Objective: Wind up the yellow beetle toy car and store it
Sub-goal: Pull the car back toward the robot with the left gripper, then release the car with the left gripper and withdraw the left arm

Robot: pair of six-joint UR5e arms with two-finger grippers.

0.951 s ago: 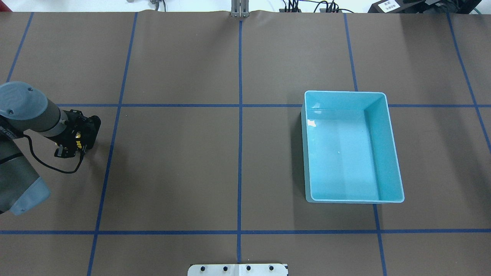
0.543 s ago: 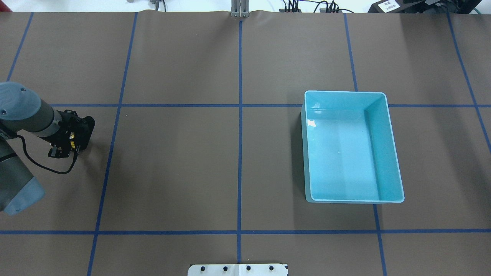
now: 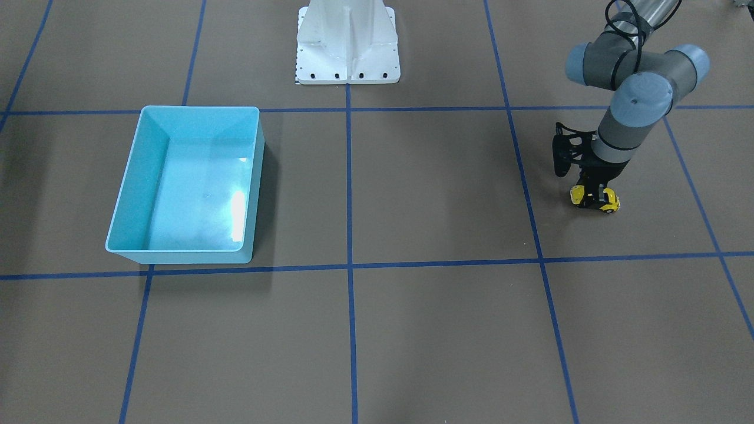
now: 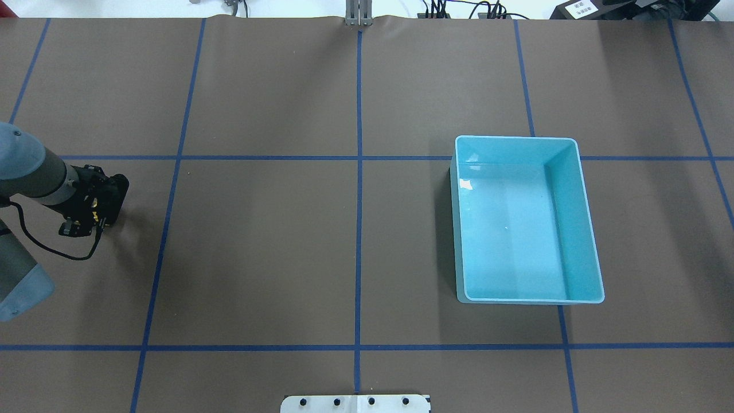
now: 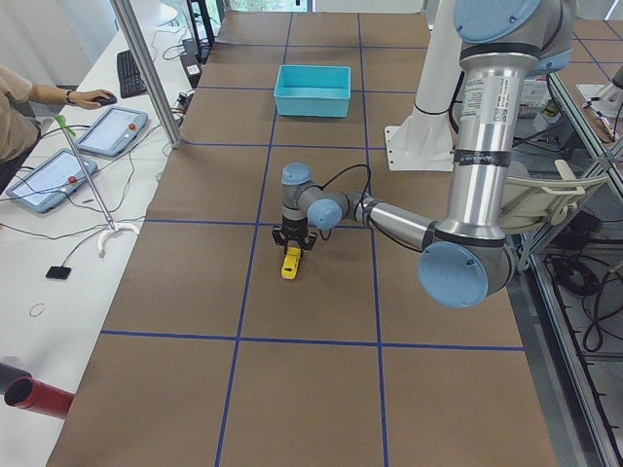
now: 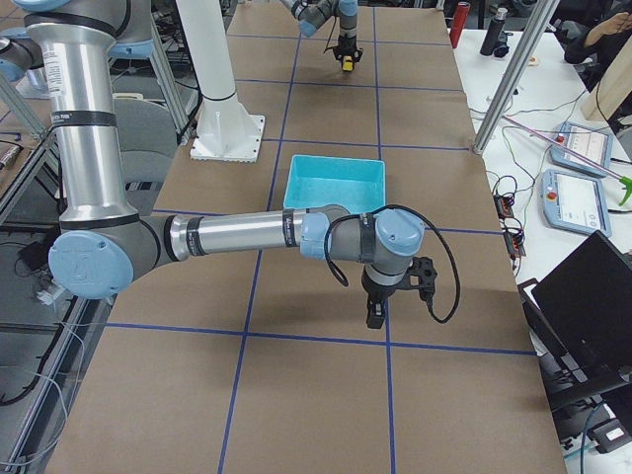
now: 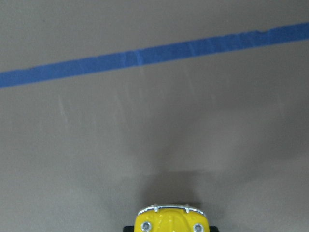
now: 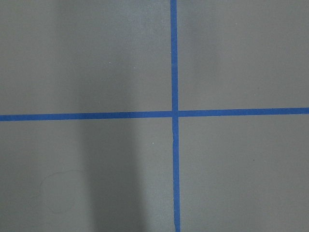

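The yellow beetle toy car sits low at the brown table surface on the robot's far left, held between the fingers of my left gripper, which is shut on it from above. In the overhead view only specks of yellow show under the left gripper. The left wrist view shows the car's bumper end at the bottom edge. The car also shows in the exterior left view. My right gripper hangs over bare table near the bin, seen only in the exterior right view; it is empty, but I cannot tell whether it is open or closed.
An empty light blue bin stands on the robot's right half of the table, also seen as the bin. Blue tape lines grid the brown surface. The white robot base sits at mid table edge.
My left arm has drawn back toward the overhead view's left edge, taking the car with it along the table. The bin has not moved.
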